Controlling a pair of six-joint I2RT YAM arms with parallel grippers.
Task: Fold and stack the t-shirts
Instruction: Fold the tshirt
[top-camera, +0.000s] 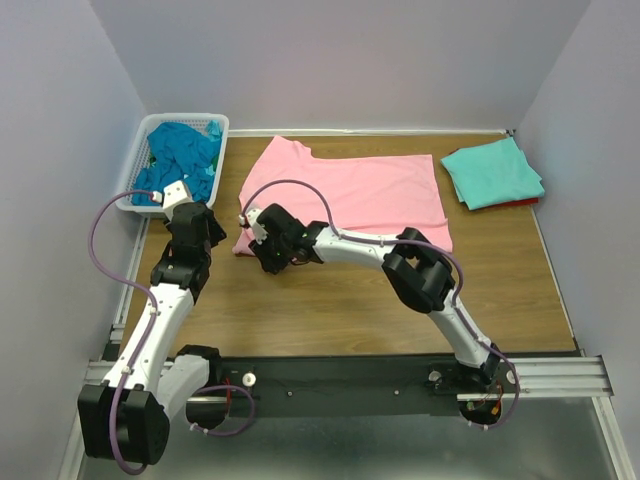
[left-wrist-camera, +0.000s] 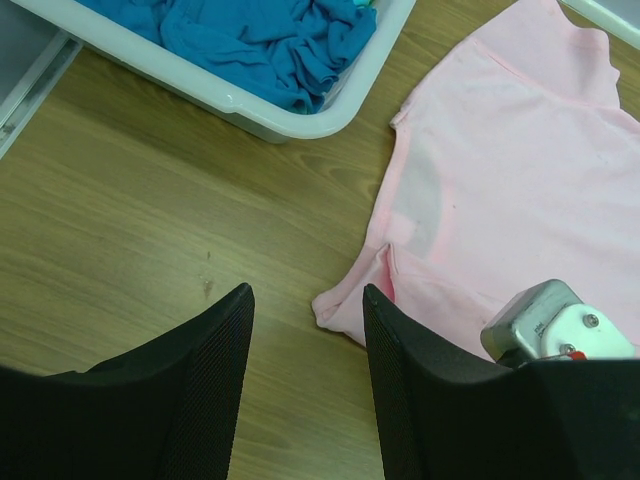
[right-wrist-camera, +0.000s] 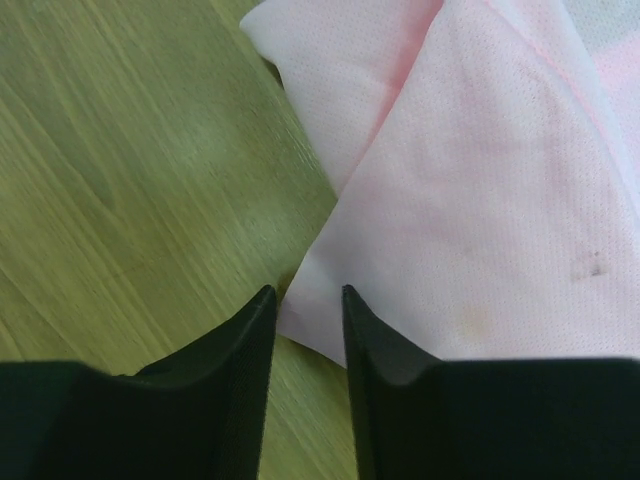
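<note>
From above, the pink t-shirt (top-camera: 350, 190) lies spread flat across the far middle of the wooden table (top-camera: 330, 310). At the far right sits a folded aqua t-shirt (top-camera: 492, 172), with a red t-shirt (top-camera: 522, 203) showing as a thin edge under it. At the far left, a white lattice basket (top-camera: 222, 125) holds crumpled teal-blue t-shirts (top-camera: 182, 150). The left gripper (top-camera: 182, 212) hangs just near of the basket. The right gripper (top-camera: 262, 250) reaches over the pink shirt's near-left corner, and the right arm covers part of the near hem. Purple cables (top-camera: 95, 235) loop from both arms. A metal rail (top-camera: 560, 375) runs along the near edge.

In the left wrist view, the black fingers (left-wrist-camera: 215, 340) stand well apart over bare wood and hold nothing. The basket corner is far left and the pink shirt's sleeve and hem are to the right. A silver and white part of the right arm (left-wrist-camera: 545, 320) sits over the shirt.

In the right wrist view, the fingers (right-wrist-camera: 375, 340) stand a narrow gap apart and are not closed on anything. The shirt's hem edge shows in the gap, and a folded corner lies beyond it. The cloth has a small dark mark (right-wrist-camera: 596, 266) and a faint yellowish spot (right-wrist-camera: 470, 320).
</note>
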